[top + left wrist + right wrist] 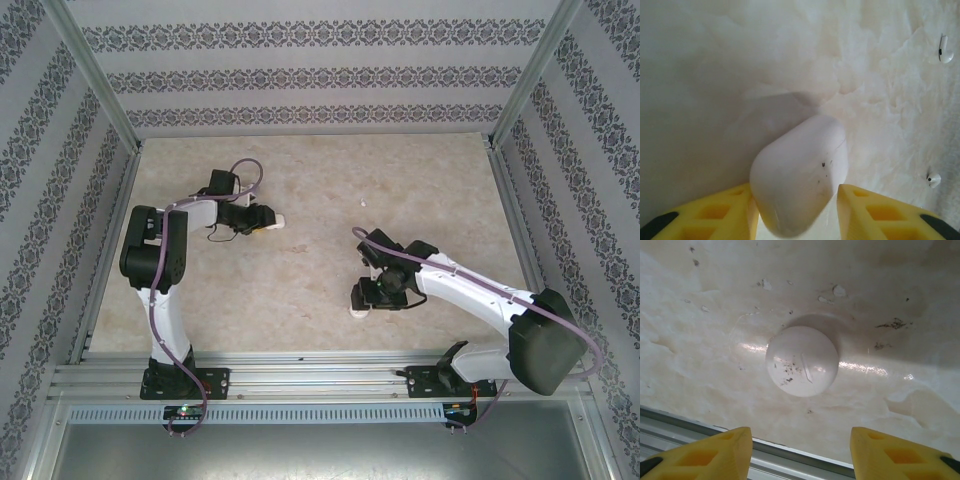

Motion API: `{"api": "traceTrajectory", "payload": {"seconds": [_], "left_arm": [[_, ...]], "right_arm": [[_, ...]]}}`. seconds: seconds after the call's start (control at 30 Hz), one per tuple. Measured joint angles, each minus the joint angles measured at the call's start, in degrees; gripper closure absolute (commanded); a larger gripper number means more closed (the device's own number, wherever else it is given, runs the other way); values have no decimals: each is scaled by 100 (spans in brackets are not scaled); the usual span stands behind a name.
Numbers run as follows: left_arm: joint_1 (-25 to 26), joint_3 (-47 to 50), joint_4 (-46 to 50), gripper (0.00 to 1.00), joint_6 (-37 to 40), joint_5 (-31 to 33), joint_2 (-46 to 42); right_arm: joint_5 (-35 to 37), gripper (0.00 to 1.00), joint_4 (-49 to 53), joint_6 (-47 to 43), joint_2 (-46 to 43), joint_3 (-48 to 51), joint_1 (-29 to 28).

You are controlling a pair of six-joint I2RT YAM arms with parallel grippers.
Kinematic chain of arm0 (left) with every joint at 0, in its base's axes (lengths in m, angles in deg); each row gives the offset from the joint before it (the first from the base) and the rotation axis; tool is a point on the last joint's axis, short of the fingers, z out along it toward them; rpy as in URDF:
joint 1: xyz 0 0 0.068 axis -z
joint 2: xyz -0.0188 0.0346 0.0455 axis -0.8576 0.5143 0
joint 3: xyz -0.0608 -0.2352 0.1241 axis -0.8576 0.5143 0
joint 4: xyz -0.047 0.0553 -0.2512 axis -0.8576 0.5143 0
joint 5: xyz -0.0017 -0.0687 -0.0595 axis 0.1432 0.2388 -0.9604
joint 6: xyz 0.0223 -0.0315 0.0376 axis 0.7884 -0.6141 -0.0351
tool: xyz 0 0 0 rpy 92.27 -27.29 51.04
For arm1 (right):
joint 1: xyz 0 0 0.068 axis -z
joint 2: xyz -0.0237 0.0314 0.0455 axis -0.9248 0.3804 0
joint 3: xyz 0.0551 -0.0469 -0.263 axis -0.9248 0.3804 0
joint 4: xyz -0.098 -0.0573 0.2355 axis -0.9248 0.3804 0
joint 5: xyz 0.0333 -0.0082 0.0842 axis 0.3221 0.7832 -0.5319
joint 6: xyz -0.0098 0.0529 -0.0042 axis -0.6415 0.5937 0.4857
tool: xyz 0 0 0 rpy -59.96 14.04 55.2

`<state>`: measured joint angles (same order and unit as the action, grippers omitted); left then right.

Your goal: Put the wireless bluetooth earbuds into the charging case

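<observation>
The white oblong charging case (800, 170) lies tilted on the table between the yellow fingers of my left gripper (796, 195). The jaws are open: the left finger (715, 215) is against the case and a narrow gap shows at the right one. In the top view the case (276, 222) pokes out of the left gripper (264, 220). Two small white earbuds rest on the table beyond it, one (945, 50) far right, one (933, 179) nearer. My right gripper (800, 435) hangs open and empty over a round white domed object (801, 361).
The metal rail (790, 455) of the table's near edge runs just under the right gripper's fingers. In the top view the right gripper (358, 300) sits near that front edge, over the round white object (358, 312). Patterned walls enclose the beige tabletop (320, 170).
</observation>
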<state>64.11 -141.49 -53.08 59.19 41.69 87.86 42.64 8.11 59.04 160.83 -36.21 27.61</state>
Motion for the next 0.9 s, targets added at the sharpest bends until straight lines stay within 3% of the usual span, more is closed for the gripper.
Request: {"api": "traceTrajectory", "payload": {"seconds": [0.5,0.9], "left_arm": [[-378,94,619,55,291,446,-916],[-367,1384,487,55,74,61,-1786]], "right_arm": [[297,42,17,107,424,184,-315],[726,38,28,92,1220,-398,-525]]}}
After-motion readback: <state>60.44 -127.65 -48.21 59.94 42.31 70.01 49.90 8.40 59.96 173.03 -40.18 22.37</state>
